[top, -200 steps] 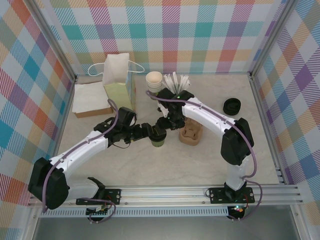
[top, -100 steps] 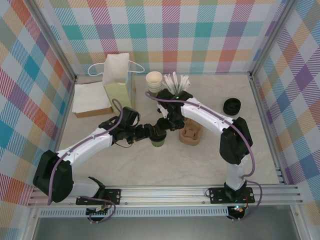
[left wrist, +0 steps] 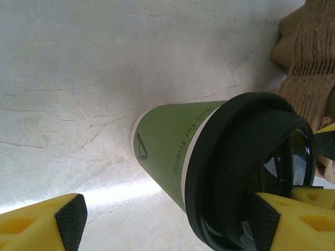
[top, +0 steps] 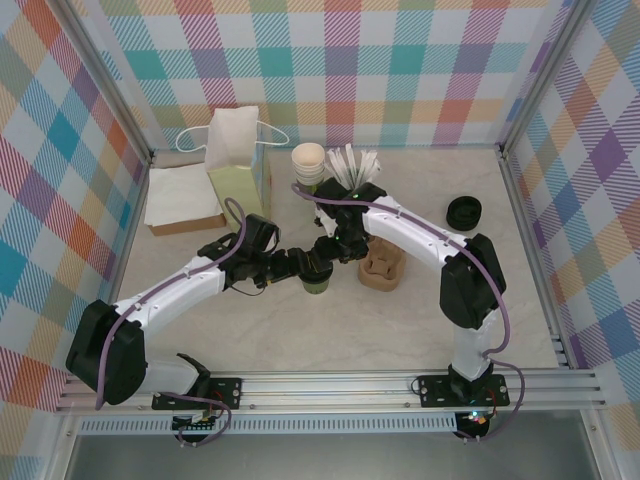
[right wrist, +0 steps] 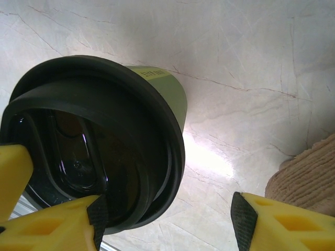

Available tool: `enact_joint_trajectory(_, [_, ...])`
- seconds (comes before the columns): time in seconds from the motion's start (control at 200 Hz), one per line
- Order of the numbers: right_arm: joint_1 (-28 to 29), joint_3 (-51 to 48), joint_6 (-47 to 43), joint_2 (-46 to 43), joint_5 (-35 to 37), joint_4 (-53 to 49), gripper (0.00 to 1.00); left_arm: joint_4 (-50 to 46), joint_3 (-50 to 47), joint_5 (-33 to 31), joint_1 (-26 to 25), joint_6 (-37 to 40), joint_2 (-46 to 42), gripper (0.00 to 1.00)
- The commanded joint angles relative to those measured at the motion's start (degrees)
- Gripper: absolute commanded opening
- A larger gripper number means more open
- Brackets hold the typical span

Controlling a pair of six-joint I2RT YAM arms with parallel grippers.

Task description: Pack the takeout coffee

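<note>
Marbled table [top: 350,330]: takeout coffee [left wrist: 167,151] sits within left gripper [left wrist: 167,222] and right gripper [right wrist: 168,219], both spread.

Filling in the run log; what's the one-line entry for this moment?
cup: lidded, upright on table, beside carrier | left pincer: open, around cup | right pincer: open, at lid
</note>
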Motion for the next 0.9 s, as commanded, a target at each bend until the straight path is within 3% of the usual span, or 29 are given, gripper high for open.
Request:
enact_joint_trajectory(0.0, [0.2,-5.2,-0.2,3.7,3.9,-4.8,0.66,-2.7,-2.7,-2.7,0.5,0.6,0.0,0.81])
enact_joint_trajectory(0.19, [0.1,-6.1,0.3,2.5,4.4,-3.8,0.66,-2.5,-3.0,-2.2,0.5,0.4,-1.1,0.81])
enact_joint_trajectory(0.585, [-0.4,6.1,0.4,1.2,3.4,-2.3,0.73,-2.8,2.7,0.2,0.5,0.2,-2.9,0.86])
enact_joint_trajectory(0.81, [-0.5,6.5,1.2,-1.0,3.0,-2.3,0.81,-6.7,4.0,-4.3,0.5,0.7,-6.4,0.93])
enact_joint_trajectory(0.865, [-0.3,6.2,1.6,-1.6,2.6,-2.1,0.84,-8.1,3.9,-6.7,0.6,0.8,-8.0,0.95])
enact_joint_trajectory(0.895, [-0.1,6.1,1.9,-1.9,2.7,-2.1,0.98,-8.9,3.6,-7.9,0.5,0.8,-9.0,0.96])
